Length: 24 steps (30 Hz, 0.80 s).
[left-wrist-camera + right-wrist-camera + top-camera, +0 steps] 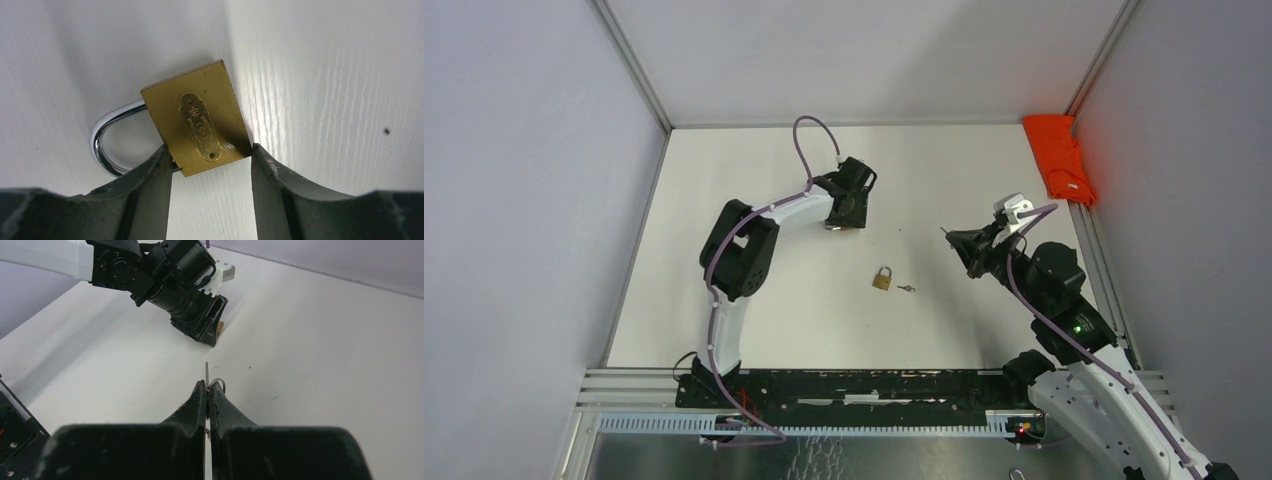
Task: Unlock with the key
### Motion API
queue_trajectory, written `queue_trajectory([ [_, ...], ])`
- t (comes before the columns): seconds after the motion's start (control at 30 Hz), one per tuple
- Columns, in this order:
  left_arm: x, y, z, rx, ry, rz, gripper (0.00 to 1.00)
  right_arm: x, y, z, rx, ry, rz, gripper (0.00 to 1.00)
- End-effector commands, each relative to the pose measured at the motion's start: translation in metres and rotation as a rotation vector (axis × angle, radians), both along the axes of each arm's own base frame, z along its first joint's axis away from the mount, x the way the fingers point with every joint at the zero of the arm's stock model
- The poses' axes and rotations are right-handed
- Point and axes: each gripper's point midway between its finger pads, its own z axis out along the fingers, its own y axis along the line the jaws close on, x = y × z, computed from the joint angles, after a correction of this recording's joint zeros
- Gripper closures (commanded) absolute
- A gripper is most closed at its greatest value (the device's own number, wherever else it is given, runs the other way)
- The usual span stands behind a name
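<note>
Now the step in hand seems to be bringing key to lock. The left gripper (pixel 211 152) has its jaws pressed on both sides of the brass padlock (pixel 200 120), centre of the left wrist view, lying on the white desk (pixel 330 75). The right gripper (pixel 207 386) holds the key (pixel 206 371) in closed jaws, blade forward. Next, I think, the blade must meet the keyhole, which no view shows. Only the top view shows a loose padlock (pixel 882 278) and loose key (pixel 907 288) mid-frame; whether they are others I cannot tell.
</note>
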Motion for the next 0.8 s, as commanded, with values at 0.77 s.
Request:
queue_trajectory([
  [0.77,-0.098,-0.027,0.015,-0.285,-0.080,-0.591,0.98,0.030,0.079,-0.111,0.139,0.280,0.253,1.00],
])
